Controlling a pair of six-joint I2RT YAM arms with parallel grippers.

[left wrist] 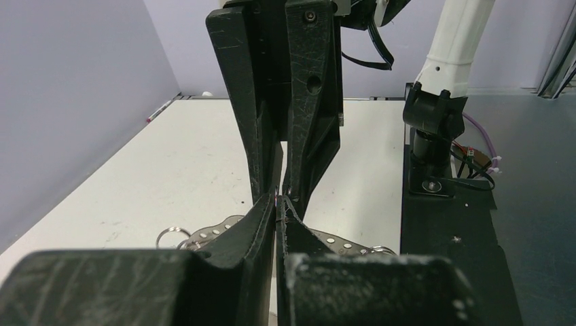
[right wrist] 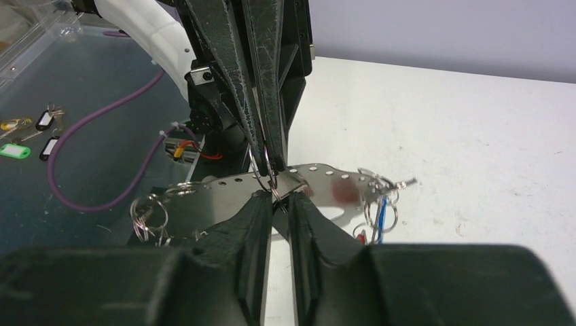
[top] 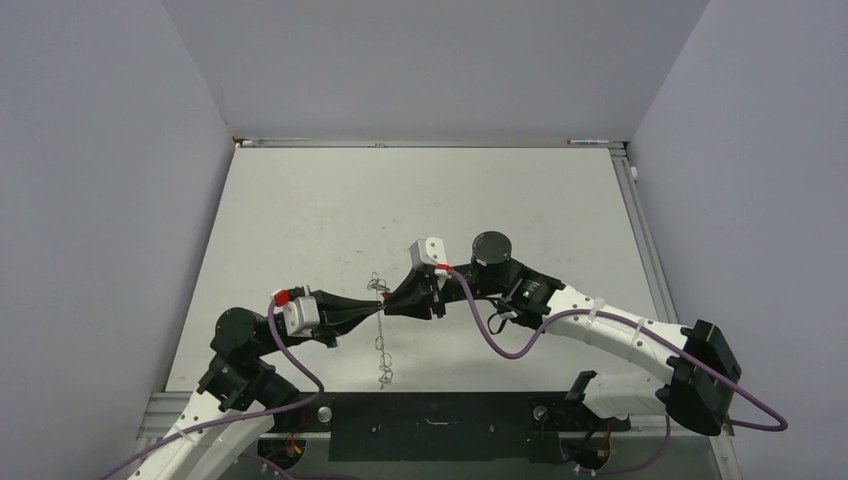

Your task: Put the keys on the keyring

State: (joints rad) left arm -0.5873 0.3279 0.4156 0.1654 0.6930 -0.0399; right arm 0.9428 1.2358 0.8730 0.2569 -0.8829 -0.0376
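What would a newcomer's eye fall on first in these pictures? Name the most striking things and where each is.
The left hand and right hand meet tip to tip over the table's near middle, the left pinching a thin keyring, the right closing on it. Behind it, in the wrist views, curves a silver strip dotted with holes, with blue and red keys at one end.

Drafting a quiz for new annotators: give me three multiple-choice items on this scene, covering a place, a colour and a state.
1. The left pincer and right pincer meet: A over the open tabletop; B at its far edge; C beyond its right edge.
2. The right arm's cable is: A green; B purple; C yellow.
3. The left pincer's fingers are: A spread wide; B out of view; C closed on the keyring.
A: tips meet above the tabletop. B: a purple loop shows. C: the fingers pinch the wire.
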